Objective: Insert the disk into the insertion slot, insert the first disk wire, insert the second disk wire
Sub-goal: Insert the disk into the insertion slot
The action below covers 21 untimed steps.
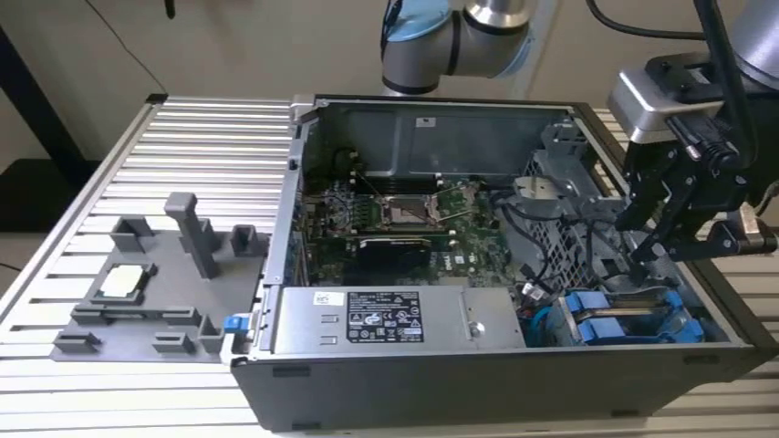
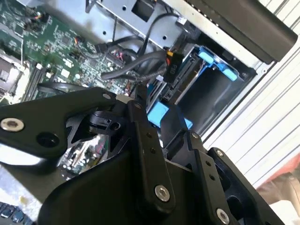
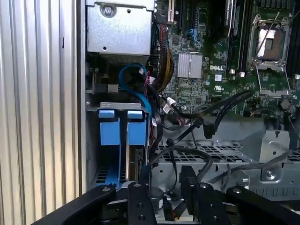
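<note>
The disk (image 3: 136,136) sits in the drive bay in its blue carrier, beside a second blue carrier (image 3: 107,133). Both blue fronts (image 1: 608,327) lie at the case's near corner on the exterior view's right. My gripper (image 1: 641,266) reaches down into the case just behind that bay. In both wrist views the black fingers (image 3: 143,180) stand apart, and the gripper (image 3: 165,171) has a dark cable running past the gap. A black connector (image 2: 171,68) with an orange mark rests against the bay's back edge, close to the gripper (image 2: 158,101). Another black connector (image 3: 208,126) hangs loose over the metal cage.
The open case (image 1: 292,274) lies on a ribbed aluminium table (image 1: 182,146). A grey power-supply box (image 1: 378,319) lies along the front, with the motherboard (image 1: 402,214) behind it. A perforated cage (image 1: 548,237) and bundled cables crowd the gripper. A grey fixture (image 1: 146,283) stands on the exterior view's left.
</note>
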Tool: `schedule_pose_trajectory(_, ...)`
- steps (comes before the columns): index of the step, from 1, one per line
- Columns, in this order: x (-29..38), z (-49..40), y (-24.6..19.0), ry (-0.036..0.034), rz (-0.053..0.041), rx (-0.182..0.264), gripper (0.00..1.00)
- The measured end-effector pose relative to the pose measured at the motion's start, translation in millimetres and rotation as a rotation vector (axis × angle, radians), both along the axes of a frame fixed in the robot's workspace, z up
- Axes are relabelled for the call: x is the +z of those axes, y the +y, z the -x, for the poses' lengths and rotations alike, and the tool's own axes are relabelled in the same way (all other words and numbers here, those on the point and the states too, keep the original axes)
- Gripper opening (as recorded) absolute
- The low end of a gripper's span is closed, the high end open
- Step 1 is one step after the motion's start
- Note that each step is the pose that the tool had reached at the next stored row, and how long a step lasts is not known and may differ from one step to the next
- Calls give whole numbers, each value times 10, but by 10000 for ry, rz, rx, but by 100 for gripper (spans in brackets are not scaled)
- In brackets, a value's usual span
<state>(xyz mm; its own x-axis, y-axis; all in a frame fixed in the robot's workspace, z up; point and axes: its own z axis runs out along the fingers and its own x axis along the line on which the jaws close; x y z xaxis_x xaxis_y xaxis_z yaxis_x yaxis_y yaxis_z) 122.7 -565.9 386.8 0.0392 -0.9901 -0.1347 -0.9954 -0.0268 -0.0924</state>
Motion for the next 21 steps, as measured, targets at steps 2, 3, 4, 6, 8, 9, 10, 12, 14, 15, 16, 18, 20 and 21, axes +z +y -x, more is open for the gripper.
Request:
schedule_pose_trajectory(2,0,-1,-3,-96,-78,84,40)
schedule_pose_trajectory(3,1,-2,-4,-98,-80,163,40)
schedule_pose_trajectory(4,2,-6,-5,-96,-79,231,40)
schedule_pose_trajectory(6,5,-14,-5,-72,-81,364,40)
schedule_pose_trajectory(8,10,-28,-6,-64,-83,488,40)
schedule_pose_trajectory(9,11,-33,-7,-64,-83,533,40)
schedule_pose_trajectory(10,14,-37,-9,-64,-83,570,40)
schedule_pose_trajectory(12,40,-42,-12,-63,-81,601,40)
schedule_pose_trajectory(14,66,-49,-14,-63,-84,619,40)
schedule_pose_trajectory(15,68,-55,-17,-62,-83,626,40)
schedule_pose_trajectory(16,68,-59,-18,-62,-83,630,40)
schedule_pose_trajectory(18,68,-64,-17,-62,-83,631,40)
schedule_pose_trajectory(20,65,-78,-18,-63,-85,644,40)
schedule_pose_trajectory(21,61,-90,-18,-63,-85,650,40)
